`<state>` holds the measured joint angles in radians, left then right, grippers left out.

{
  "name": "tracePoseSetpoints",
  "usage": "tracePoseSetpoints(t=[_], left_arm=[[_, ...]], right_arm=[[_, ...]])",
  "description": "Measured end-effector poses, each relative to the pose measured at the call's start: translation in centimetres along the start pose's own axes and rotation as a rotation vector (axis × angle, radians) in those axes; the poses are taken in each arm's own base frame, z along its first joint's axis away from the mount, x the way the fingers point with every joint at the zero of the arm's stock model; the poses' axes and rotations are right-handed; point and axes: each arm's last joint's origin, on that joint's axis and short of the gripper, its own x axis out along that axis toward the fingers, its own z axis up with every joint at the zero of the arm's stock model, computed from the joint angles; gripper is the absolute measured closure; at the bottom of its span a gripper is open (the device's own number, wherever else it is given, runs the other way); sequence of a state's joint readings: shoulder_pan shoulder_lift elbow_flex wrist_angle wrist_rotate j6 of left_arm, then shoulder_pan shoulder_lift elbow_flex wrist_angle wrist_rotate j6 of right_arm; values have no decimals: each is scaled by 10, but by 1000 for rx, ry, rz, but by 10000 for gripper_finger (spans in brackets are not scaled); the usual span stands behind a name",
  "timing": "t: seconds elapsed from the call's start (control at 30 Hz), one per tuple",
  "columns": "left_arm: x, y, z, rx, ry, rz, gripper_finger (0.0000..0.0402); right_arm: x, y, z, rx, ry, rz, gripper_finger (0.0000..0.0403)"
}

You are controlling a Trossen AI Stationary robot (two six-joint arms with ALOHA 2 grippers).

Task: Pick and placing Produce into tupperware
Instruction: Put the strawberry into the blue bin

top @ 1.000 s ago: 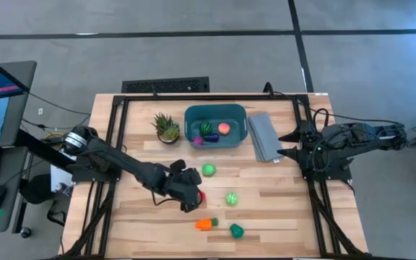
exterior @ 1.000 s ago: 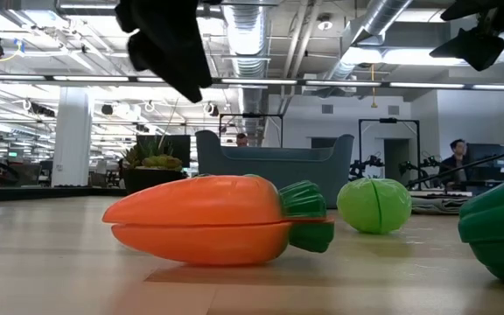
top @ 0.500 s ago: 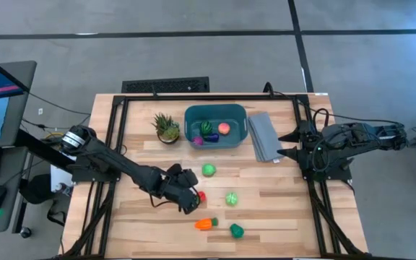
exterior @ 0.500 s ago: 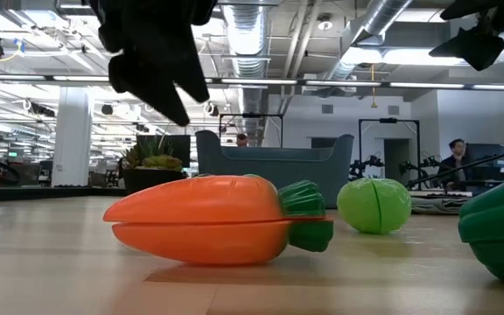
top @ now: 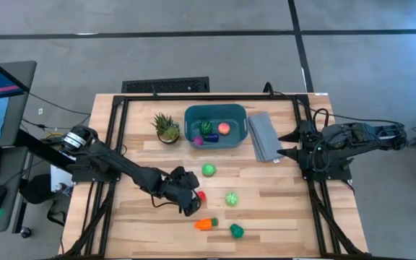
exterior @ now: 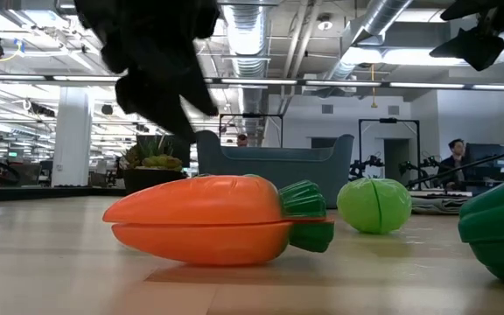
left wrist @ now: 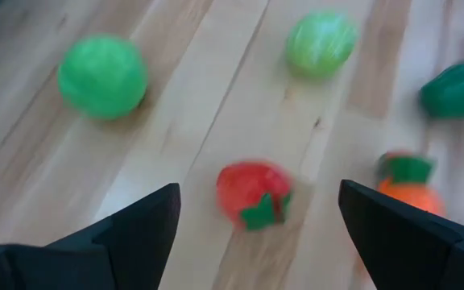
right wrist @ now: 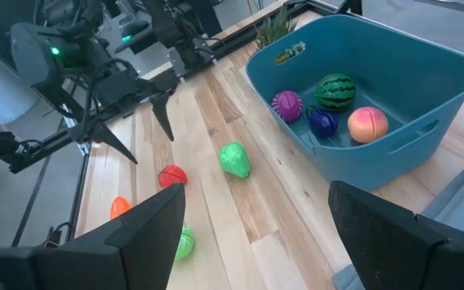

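The red strawberry (left wrist: pixel 252 193) lies on the wood table near its middle. My left gripper (left wrist: pixel 256 234) hangs open just above it, slanting down, one finger on each side and clear of it; the right wrist view shows the gripper (right wrist: pixel 143 133) above the strawberry (right wrist: pixel 172 175). The teal tupperware (top: pixel 237 115) stands at the far middle and holds a watermelon (right wrist: pixel 336 89), a peach (right wrist: pixel 367 123), an eggplant (right wrist: pixel 323 121) and a magenta piece (right wrist: pixel 285 103). My right gripper (top: pixel 287 144) waits open at the table's right side.
Loose on the table lie a light green piece (top: pixel 209 170), a green ball (top: pixel 231 198), an orange carrot (top: pixel 206 224) and a dark green piece (top: pixel 236 230). A spiky potted plant (top: pixel 167 128) stands left of the tub, and a folded grey cloth lies to its right.
My left gripper has come down toward the strawberry and has opened its fingers. The produce on the table has stayed where it was.
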<state>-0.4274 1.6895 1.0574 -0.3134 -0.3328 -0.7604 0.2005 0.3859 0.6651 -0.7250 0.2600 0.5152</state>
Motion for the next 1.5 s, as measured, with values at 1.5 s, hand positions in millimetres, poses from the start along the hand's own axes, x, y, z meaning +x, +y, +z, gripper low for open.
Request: tracePoseSetpoints(t=[1.5], left_arm=[[66,7,-19,-33,82,30,82]], right_arm=[[0,0,0,6,2,-5,74]])
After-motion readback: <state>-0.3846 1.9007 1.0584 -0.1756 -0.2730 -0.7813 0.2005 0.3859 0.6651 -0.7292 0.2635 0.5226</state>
